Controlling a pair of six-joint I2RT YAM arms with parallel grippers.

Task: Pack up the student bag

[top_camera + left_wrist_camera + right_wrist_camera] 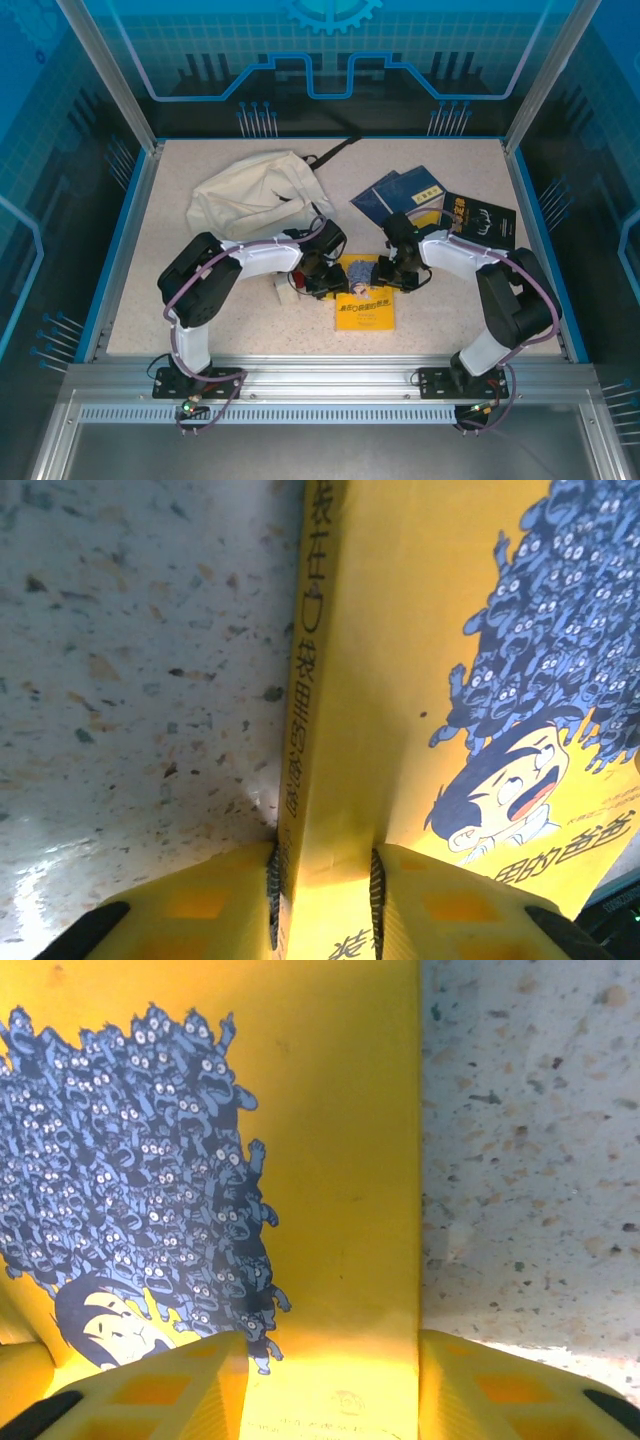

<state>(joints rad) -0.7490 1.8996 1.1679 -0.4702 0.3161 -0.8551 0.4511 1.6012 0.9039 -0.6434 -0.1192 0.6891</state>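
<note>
Student bag was seen lying slumped at the far left of the speckled table, its black strap trailing away on the far right side. It was untouched by either arm. A yellow book with a cartoon crowd on its cover was laid near the middle of the table, at the near side. The left gripper was closing on the spine edge of the yellow book, one ribbed pad on each side. The right gripper was held released over the opposite edge, one finger above the cover and the other just beside the edge. Blue booklets and a black book were laid far right.
</note>
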